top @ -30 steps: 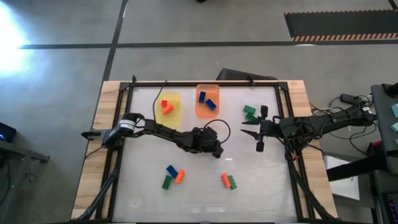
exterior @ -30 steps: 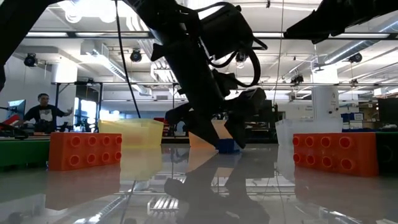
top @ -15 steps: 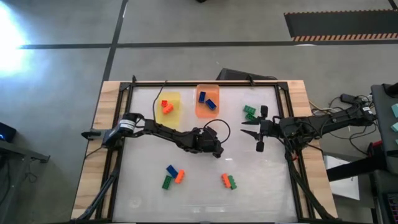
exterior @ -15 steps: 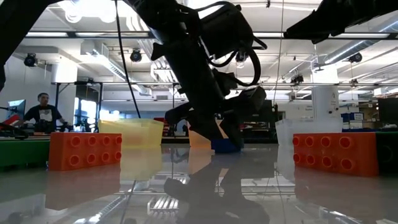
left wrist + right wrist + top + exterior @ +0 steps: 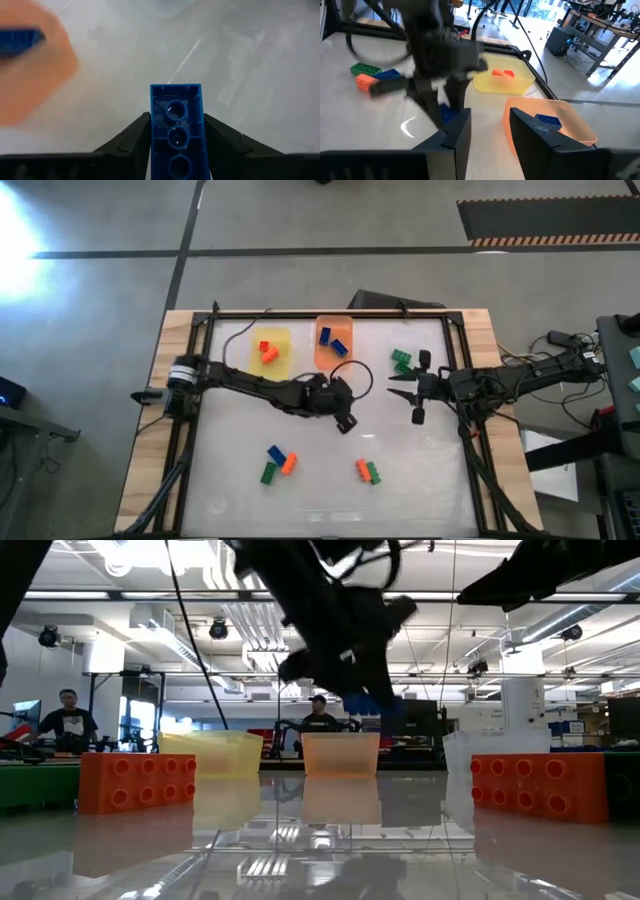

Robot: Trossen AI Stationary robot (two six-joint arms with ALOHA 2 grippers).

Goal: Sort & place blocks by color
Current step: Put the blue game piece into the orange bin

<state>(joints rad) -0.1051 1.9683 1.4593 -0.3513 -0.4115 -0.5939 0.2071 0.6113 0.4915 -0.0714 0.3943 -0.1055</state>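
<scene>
My left gripper (image 5: 343, 418) is above the table's middle, shut on a blue block (image 5: 176, 120), which also shows in the low view as the blue block (image 5: 366, 703). My right gripper (image 5: 396, 391) waits open at the right, its fingers pointing toward the left arm. Orange blocks (image 5: 267, 350) lie in the yellow tray (image 5: 280, 362). Blue blocks (image 5: 334, 340) lie in the orange tray (image 5: 322, 358). Green blocks (image 5: 401, 360) sit at the far right. Near the front edge lie a blue, orange and green cluster (image 5: 277, 463) and an orange and green pair (image 5: 367, 471). My left gripper pinches the blue block between its two fingers (image 5: 136, 136) on the long side walls (image 5: 153, 125). The fingers lie along the block, whose free end sticks out ahead of them. Its hollow underside faces the wrist camera. The block is lifted clear of the table.
The table top is white and glossy with a black frame (image 5: 325, 313) around it. In the low view two orange blocks (image 5: 137, 780) (image 5: 538, 785) stand close in front, and people show in the room behind. Bare table lies between the two front clusters.
My left gripper closed on the blue block at the table's middle, then rose with it and moved a little toward the far edge and the orange tray. The block went from resting on the table to hanging clear above it.
</scene>
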